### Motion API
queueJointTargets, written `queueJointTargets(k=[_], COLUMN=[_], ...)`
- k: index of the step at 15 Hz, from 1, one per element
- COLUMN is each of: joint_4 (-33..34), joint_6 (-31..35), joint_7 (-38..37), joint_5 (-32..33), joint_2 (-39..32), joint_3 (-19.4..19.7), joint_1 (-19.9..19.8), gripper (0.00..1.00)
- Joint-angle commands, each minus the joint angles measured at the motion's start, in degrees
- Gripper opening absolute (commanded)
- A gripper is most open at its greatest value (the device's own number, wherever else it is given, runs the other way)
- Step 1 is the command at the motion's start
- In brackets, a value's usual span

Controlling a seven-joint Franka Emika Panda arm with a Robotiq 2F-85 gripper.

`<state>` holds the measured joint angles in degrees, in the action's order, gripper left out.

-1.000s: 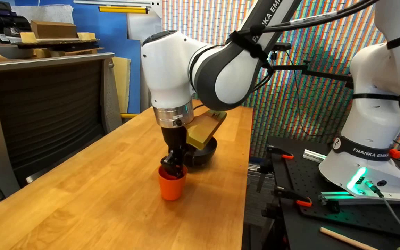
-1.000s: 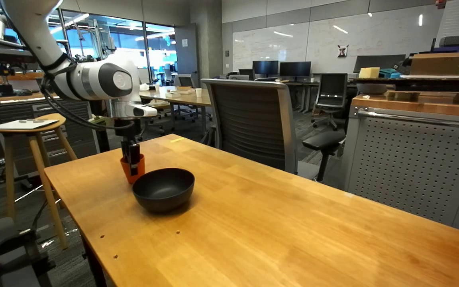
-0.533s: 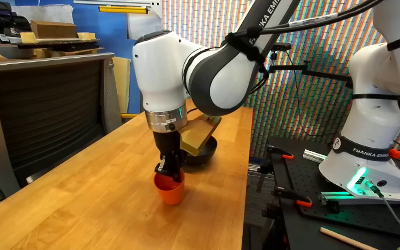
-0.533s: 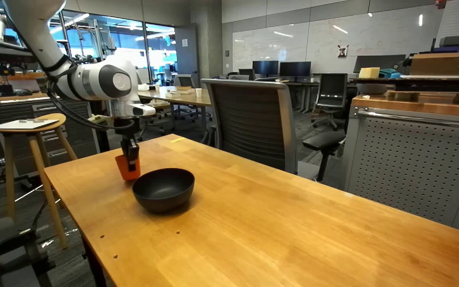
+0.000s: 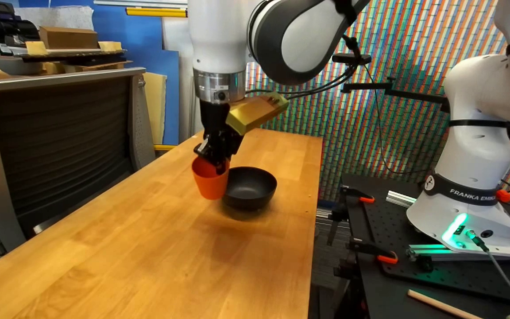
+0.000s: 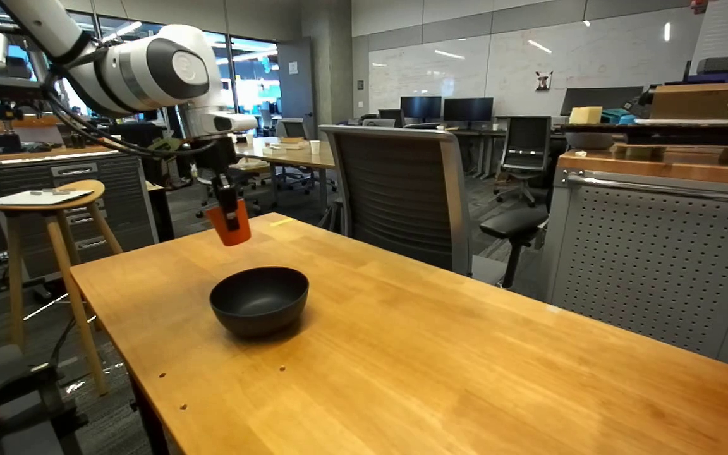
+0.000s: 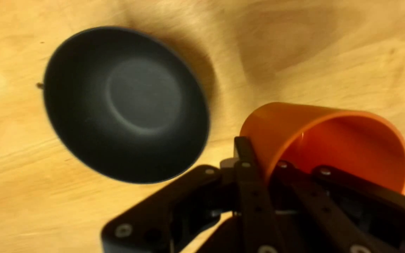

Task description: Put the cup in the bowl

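Observation:
The orange cup (image 5: 208, 182) hangs above the table, tilted, with its mouth up. My gripper (image 7: 263, 160) is shut on the cup's wall near the rim: in the wrist view one finger (image 7: 243, 147) lies along the outside, and the other goes inside the mouth, its tip hidden. In an exterior view the cup (image 6: 217, 220) shows well off the tabletop, beyond the bowl and higher up. The black bowl (image 5: 249, 190) rests upright on the table with nothing in it. Seen from the wrist, the bowl (image 7: 142, 95) lies left of the cup (image 7: 276, 121), apart from it.
The wooden table (image 6: 440, 354) carries the bowl near one long edge. An office chair (image 5: 60, 133) stands along the opposite edge. Across a gap is the black base table (image 5: 370, 288) with the robot's foot. A stool (image 6: 67, 196) stands off the table's end.
The gripper has closed on the cup's wall, tipped the cup and raised it from the table. The cup was standing on the tabletop a second ago. The bowl has stayed put.

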<state>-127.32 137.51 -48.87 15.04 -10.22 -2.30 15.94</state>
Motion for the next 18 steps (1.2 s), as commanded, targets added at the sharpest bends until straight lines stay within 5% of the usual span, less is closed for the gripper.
queueJointTargets(k=[1,5,6,16,17,18], joint_4=[-7.23,-11.04,-11.70,-12.65,-11.58,-10.99], joint_6=[1.59,0.82,0.46,17.44,16.39,15.15], joint_7=[-10.26,-23.86,-25.24,-7.38,-4.58,-1.58], joint_5=[8.61,15.61,13.25,-15.50,-17.80,-20.00], joint_2=[7.81,8.37,7.36,-6.95,-7.06,-6.65], joint_3=[2.72,2.98,2.67,0.00,-0.58,-1.80], joint_1=[-2.72,-6.98,-7.79,-10.47,-10.58,-10.26], gripper=[0.01,0.01,0.01,0.02,0.30,0.31])
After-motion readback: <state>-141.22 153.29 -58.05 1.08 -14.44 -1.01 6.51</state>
